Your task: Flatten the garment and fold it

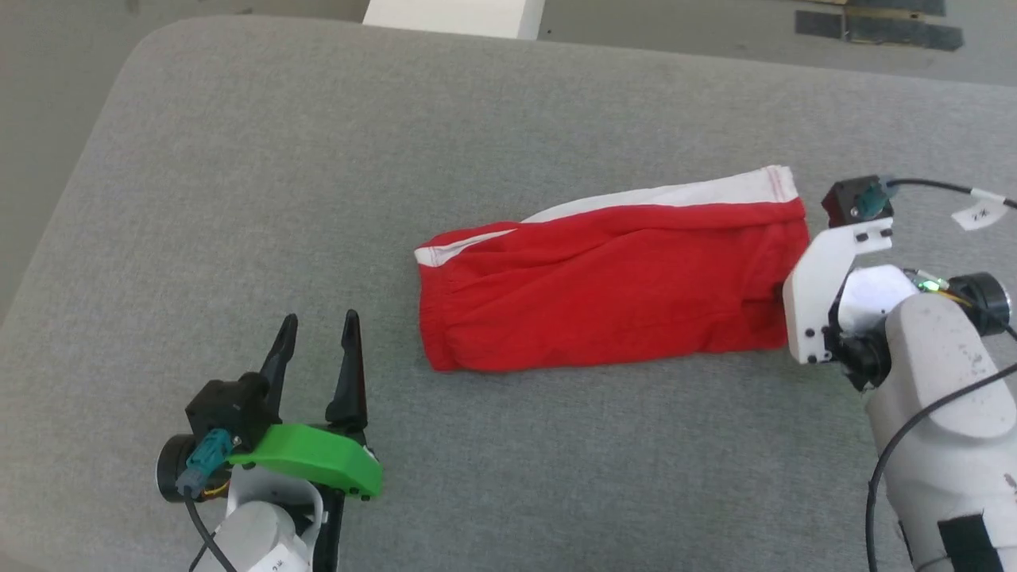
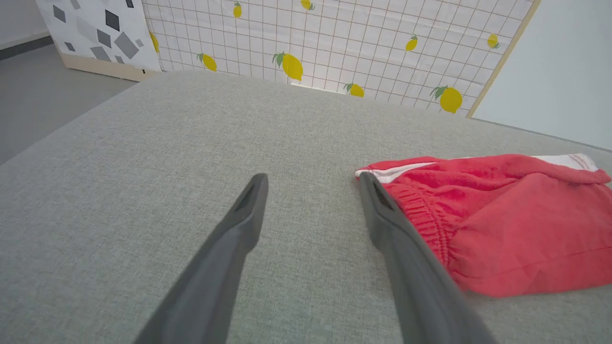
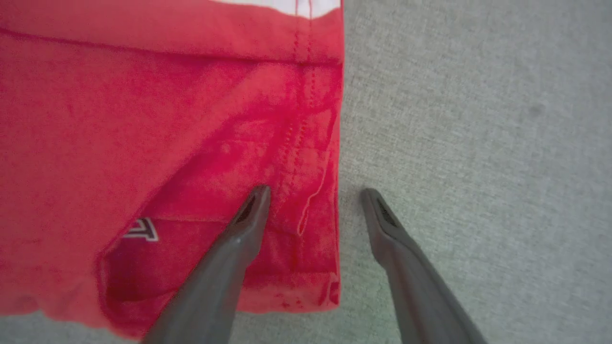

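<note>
Grey cushion (image 1: 238, 199) carries your red shorts (image 1: 612, 294) right of centre, your left gripper (image 1: 320, 318) spread and empty at 7 o'clock, your right gripper (image 3: 314, 192) at 3 o'clock parted astride their hem.

The shorts (image 1: 612, 294) lie right of centre on the padded surface (image 1: 238, 159). The left claw (image 1: 320, 318) sits at lower left, apart from them. The right claw (image 3: 313, 191) straddles their right edge, one finger over fabric, the other over bare surface.
</note>
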Tool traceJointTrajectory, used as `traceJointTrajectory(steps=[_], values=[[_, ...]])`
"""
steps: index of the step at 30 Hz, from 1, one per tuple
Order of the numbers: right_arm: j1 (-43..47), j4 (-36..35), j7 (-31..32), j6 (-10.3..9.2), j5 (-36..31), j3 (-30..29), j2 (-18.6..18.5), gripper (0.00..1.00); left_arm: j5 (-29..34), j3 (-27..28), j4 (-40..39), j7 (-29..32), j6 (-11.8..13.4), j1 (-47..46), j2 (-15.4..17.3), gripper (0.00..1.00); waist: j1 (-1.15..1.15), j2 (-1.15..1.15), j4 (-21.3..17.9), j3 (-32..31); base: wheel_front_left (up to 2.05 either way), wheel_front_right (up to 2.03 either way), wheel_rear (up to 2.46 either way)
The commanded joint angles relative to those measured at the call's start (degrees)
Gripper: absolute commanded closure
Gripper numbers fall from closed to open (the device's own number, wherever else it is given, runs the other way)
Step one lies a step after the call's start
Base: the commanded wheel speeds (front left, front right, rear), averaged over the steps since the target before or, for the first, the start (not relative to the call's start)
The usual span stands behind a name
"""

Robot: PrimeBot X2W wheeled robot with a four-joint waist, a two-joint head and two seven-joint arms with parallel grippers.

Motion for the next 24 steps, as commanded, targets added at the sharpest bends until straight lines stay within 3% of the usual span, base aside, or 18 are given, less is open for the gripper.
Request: traceJointTrajectory(steps=[1, 2, 4, 9, 13, 24], values=[[0.6, 2.0, 1.4, -0.08, -0.1, 0.1, 0.3, 0.00, -0.7, -0.1, 0.4, -0.3, -0.2, -0.9, -0.2, 0.00, 0.00, 0.00, 0.8, 0.9, 0.00, 0.00, 0.00], [0.6, 2.5, 2.0, -0.08, 0.2, 0.0, 0.3, 0.16, -0.8, -0.1, 0.6, -0.4, -0.3, -0.8, -0.3, 0.00, 0.00, 0.00, 0.8, 0.9, 0.00, 0.00, 0.00], [0.6, 3.0, 2.4, -0.08, 0.6, 0.3, 0.4, 1.00, -1.2, -0.2, 1.1, -0.1, -0.5, -0.7, -0.5, 0.00, 0.00, 0.00, 0.5, 0.6, 0.00, 0.00, 0.00], [0.4, 2.6, 1.9, -0.08, 2.7, 1.0, 0.1, 1.00, -3.0, -1.6, 1.6, 4.7, -1.1, -1.5, -1.2, 0.00, 0.00, 0.00, -0.4, -0.5, 0.00, 0.00, 0.00], [-0.3, 1.1, 0.9, -0.08, 4.2, 1.7, -0.3, 1.00, -4.8, -3.4, 1.6, 12.6, -0.5, -3.8, -2.3, 0.00, 0.00, 0.00, -1.4, -1.2, 0.00, 0.00, 0.00], [-0.8, -1.7, 0.5, -0.08, 6.9, 5.5, -0.4, 1.00, -6.8, -7.1, 6.1, 36.4, 4.3, -10.5, -0.9, 0.00, 0.00, 0.00, -4.3, -1.1, 0.00, 0.00, 0.00]])
